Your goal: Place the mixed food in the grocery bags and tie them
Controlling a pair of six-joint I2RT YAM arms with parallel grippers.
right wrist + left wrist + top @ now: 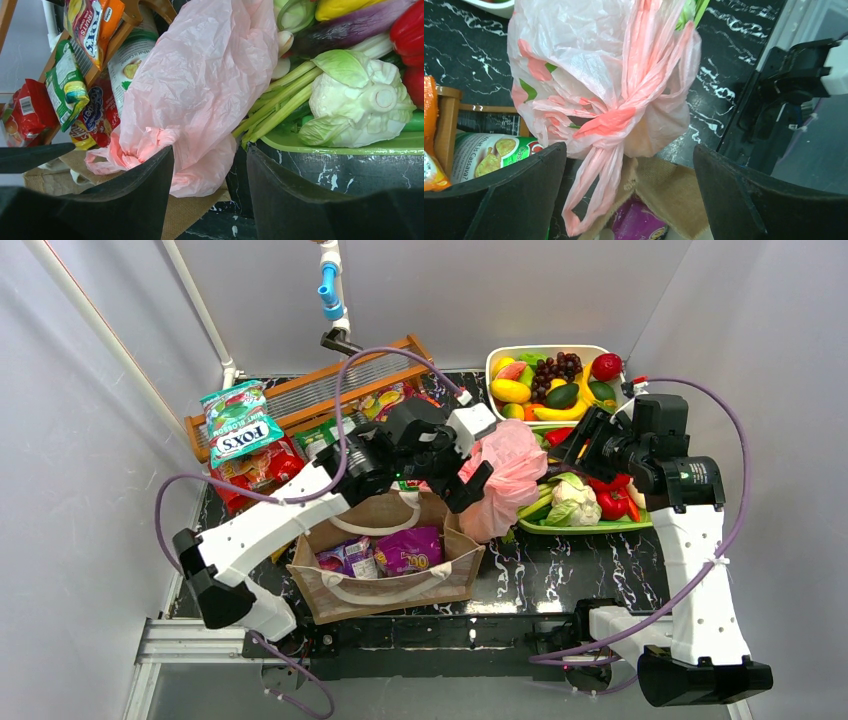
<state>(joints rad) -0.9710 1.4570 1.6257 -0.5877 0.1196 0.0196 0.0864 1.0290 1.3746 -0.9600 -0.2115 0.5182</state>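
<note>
**Snag risk at the knot**

The pink bag (512,475), knot (611,120) tied, rests on the worktop (560,560) between brown tote (330,595) and green tray (350,145). Left claw (628,150) gapes wide, empty; right claw (209,150) is half open, apparently empty. Loose handle tails (594,195) could snag a finger and drag the bag over.

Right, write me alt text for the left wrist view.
A pink plastic bag, its handles tied in a knot, fills the view above the black marbled table, framed by the fingers of the open left gripper. Below it, a brown tote holds a purple packet.
</note>
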